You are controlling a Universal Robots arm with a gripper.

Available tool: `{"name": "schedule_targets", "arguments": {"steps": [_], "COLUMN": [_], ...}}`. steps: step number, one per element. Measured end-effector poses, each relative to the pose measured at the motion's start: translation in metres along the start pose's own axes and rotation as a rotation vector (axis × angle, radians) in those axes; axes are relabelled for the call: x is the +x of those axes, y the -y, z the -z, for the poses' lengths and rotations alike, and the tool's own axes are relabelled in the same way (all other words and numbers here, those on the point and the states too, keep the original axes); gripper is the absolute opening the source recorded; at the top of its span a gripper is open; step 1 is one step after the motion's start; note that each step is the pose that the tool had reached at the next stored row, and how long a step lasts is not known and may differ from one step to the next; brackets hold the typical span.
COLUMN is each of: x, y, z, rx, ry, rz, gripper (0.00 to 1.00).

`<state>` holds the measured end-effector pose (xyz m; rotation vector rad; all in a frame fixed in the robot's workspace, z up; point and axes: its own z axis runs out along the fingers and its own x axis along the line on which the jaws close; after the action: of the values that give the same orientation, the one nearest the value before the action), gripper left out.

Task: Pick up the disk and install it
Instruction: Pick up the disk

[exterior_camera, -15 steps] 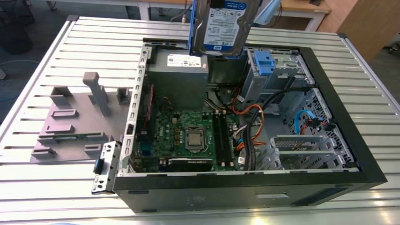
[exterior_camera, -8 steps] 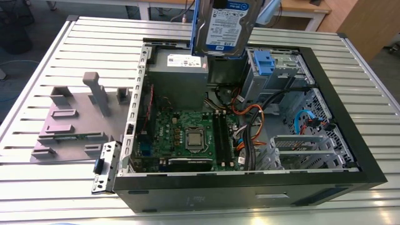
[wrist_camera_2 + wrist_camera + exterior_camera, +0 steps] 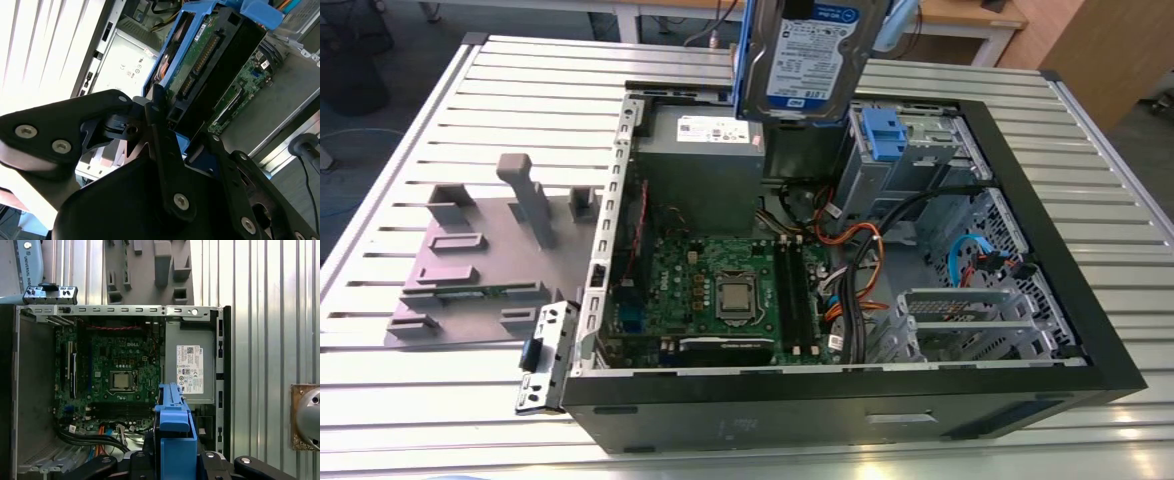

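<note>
While I hang over the open machine in the exterior view, the flat rectangular silver disk (image 3: pixel 801 55), with its white-and-blue label and blue plastic carrier frame, stands on edge in the air above the far wall of the black open-sided computer case (image 3: pixel 854 405), touching nothing inside. Below it, toward the exterior view's right, is the grey metal drive cage (image 3: pixel 914 165), with a second blue carrier (image 3: pixel 881 130) seated in it. The grey moulded parts tray (image 3: pixel 480 260) rests on the slatted metal table (image 3: pixel 400 420) at the exterior view's left.

In the second wrist view, my black linkage gripper (image 3: pixel 185 125) is clenched on the disk (image 3: pixel 210 50). One finger (image 3: pixel 162 145) presses on the carrier's edge, and the drive's green circuit-board underside faces the camera.

In the first wrist view I look straight down. The disk (image 3: pixel 175 430) shows edge-on as a blue strip between my links, above the gap beside the silver power supply box (image 3: pixel 192 370), with the green motherboard (image 3: pixel 120 370) on the case floor.

I judge the pick-up done and the carry in hand; the disk is not yet installed. Seating it calls for matching the carrier to the cage's opening, lining up its edges squarely, keeping clear of the bundled orange and black cables (image 3: pixel 854 250), and keeping a firm clamp.
</note>
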<state>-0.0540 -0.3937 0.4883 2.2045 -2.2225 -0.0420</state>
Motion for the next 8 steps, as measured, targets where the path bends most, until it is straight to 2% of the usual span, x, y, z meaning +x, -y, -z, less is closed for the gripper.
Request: {"name": "schedule_targets", "arguments": {"steps": [8], "x": [0.0000], "y": [0.0063], "z": [-0.0002], "rx": [0.0000], "ry": [0.0000], "rz": [0.000], "gripper": [0.36]}}
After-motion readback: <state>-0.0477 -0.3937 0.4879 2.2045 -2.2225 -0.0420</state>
